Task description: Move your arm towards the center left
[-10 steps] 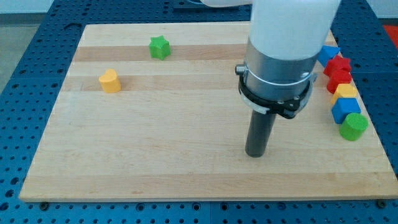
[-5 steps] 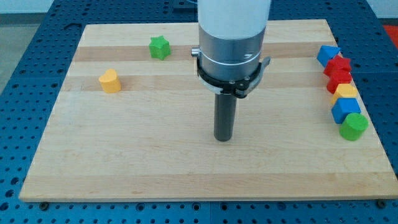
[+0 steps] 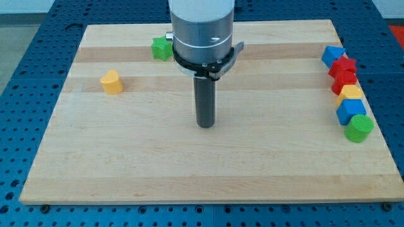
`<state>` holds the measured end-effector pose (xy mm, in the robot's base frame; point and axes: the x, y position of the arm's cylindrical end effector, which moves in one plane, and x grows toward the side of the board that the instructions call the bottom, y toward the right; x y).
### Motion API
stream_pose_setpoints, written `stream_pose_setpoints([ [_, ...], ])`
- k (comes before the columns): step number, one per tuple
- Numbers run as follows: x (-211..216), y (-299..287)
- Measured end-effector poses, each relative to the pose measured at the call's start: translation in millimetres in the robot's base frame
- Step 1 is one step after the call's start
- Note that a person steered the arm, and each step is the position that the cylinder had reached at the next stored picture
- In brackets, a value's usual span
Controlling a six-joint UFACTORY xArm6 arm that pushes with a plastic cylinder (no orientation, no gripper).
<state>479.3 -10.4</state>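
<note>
The blue perforated bench (image 3: 25,75) runs out of the picture on every side, so only strips of it show around the wooden board (image 3: 126,164). All four of the board's edges are in view.

The arm's big pale-and-grey housing (image 3: 201,28) is cut off at the view's top, and it covers the right part of the green star block (image 3: 161,48) at the board's upper left. A dark clamp ring sits at its base, and the straight dark rod (image 3: 205,101) drops from there. There is no gripper on this arm, so nothing to say of jaws spread or pressed; it ends in my tip (image 3: 205,126), which rests on the board near the middle, slightly toward the view's left. The tip touches no block. It stands well apart from the yellow heart-shaped block (image 3: 112,82), which lies toward the view's left near the board's left edge, and well below the green star.

Along the board's right edge six blocks crowd in a column, overlapping one another so their shapes are partly hidden: a blue block (image 3: 332,55) at the top, a red star-like block (image 3: 344,66), another red block (image 3: 344,81) of a shape I cannot tell, a yellow block (image 3: 351,93) covered only at its lower part, a blue cube-like block (image 3: 351,111), and a green cylinder-like block (image 3: 359,128) lowest, close to the edge.

Bare wood stretches between the tip and the yellow heart, and across the whole lower board.
</note>
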Motion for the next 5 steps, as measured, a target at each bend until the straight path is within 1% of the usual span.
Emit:
stream_pose_setpoints([
  [3, -43.4, -2.0],
  [5, -54.3, -28.0],
])
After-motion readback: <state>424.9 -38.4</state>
